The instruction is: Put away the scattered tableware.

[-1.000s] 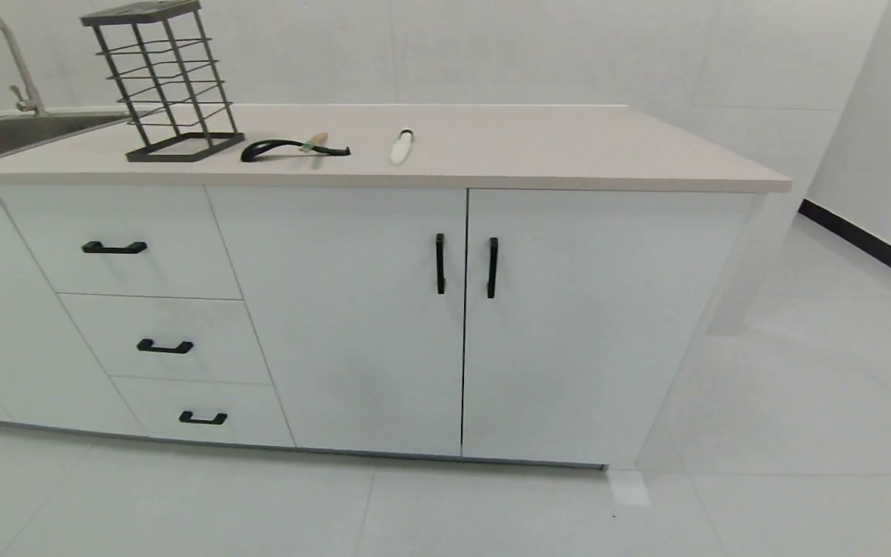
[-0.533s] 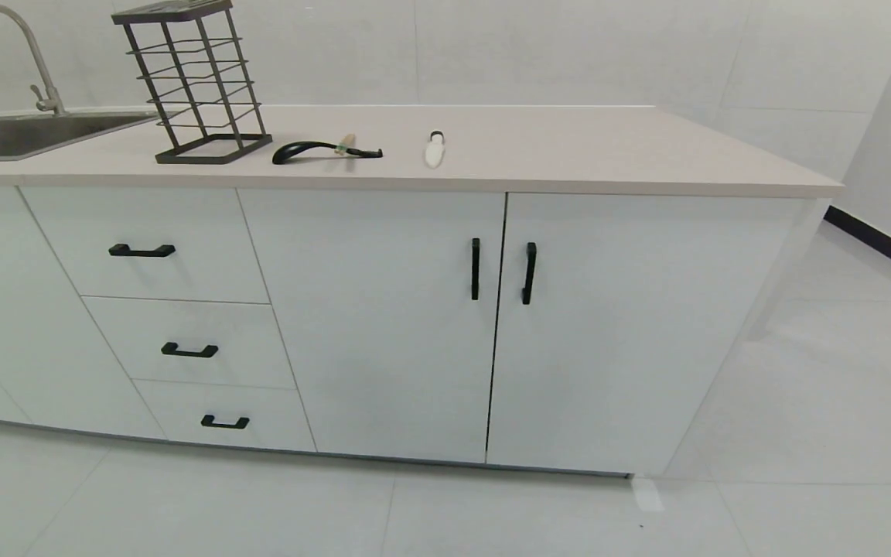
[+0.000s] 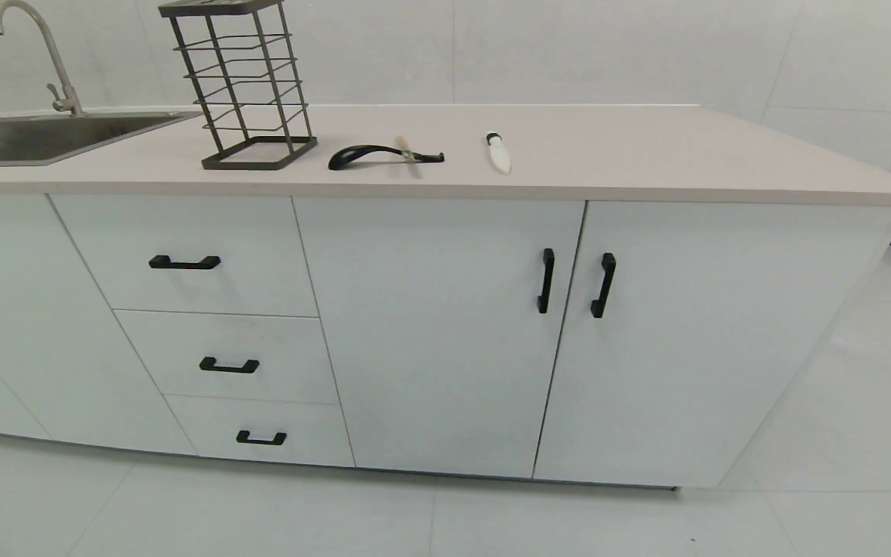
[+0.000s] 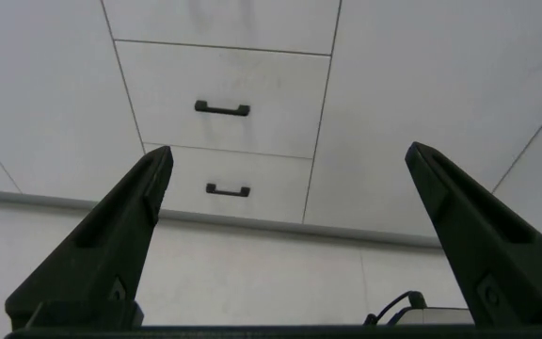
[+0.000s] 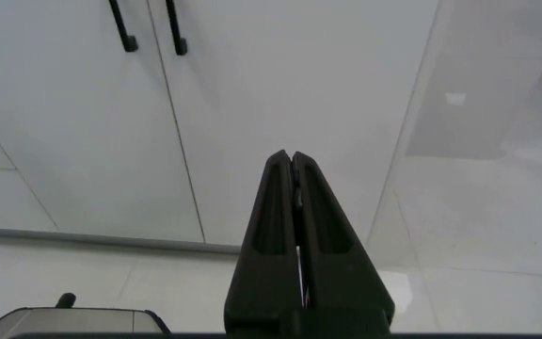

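A black spoon [image 3: 372, 155] and a white utensil [image 3: 498, 152] lie beside the rack [image 3: 248, 85] on the table [image 3: 646, 155]. The left pincer [image 4: 290, 151] is apart, the right pincer [image 5: 292, 157] together.

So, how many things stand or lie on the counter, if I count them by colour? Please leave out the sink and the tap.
Black: 2, the rack and the spoon
White: 1, a utensil with a dark end
Wood: 1, a stick lying across the spoon's handle
Total: 4

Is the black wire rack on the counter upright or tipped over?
Upright: the wire rack stands flat on its base frame on the countertop.
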